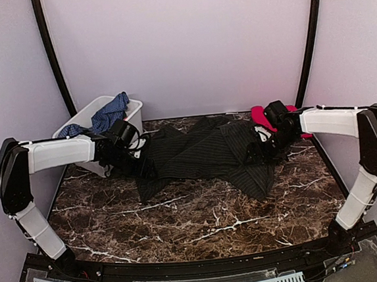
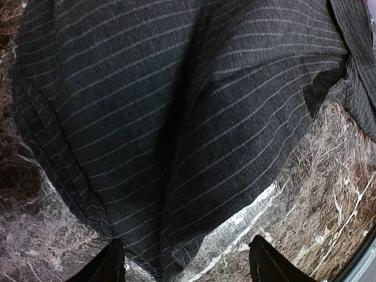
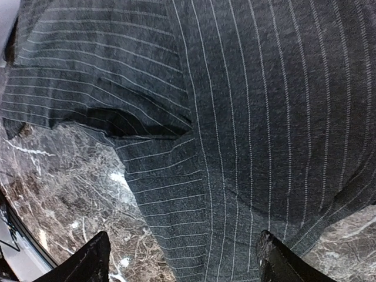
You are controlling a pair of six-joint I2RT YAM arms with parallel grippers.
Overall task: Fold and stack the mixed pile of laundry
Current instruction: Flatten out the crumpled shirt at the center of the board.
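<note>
The dark charcoal pinstriped shirt (image 1: 203,156) lies spread across the back middle of the marble table. My left gripper (image 1: 136,160) hovers open over its left edge; in the left wrist view the shirt's cloth (image 2: 176,117) fills the frame above the spread fingertips (image 2: 111,261). My right gripper (image 1: 263,149) hovers open over the shirt's right part; the right wrist view shows the striped cloth (image 3: 252,117) between its spread fingertips (image 3: 276,258). A bright red cloth (image 1: 260,116) lies at the back right behind the right gripper. A blue checked garment (image 1: 110,113) hangs in the white bin (image 1: 86,117).
The white bin stands at the back left corner, next to my left arm. The dark marble table (image 1: 202,219) shows bare in front of the shirt. Curved black poles and pale walls close the back and sides.
</note>
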